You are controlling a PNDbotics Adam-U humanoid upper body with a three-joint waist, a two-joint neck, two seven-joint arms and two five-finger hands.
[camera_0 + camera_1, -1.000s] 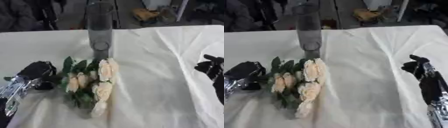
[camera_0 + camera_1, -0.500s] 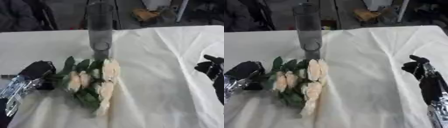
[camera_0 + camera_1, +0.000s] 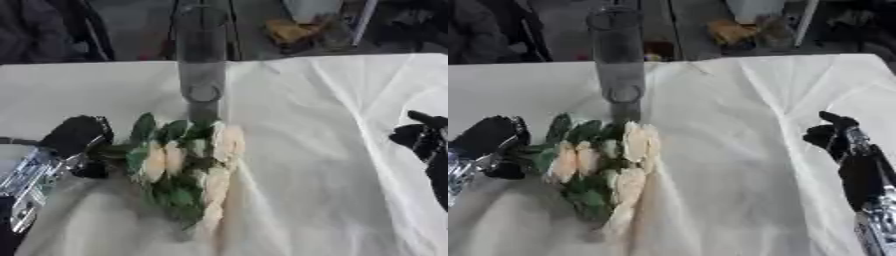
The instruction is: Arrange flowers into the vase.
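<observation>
At table's left, left hand (image 3: 74,137) fingers curled round bouquet (image 3: 188,167) stems; right hand (image 3: 837,140) fingers relaxed, apart.

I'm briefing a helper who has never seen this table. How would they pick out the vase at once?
Start at the white tablecloth and find the bunch of cream flowers lying left of centre. Just beyond the bunch, towards the far edge, stands the vase. It is the only tall, upright, see-through cylinder there, and it holds no flowers.
</observation>
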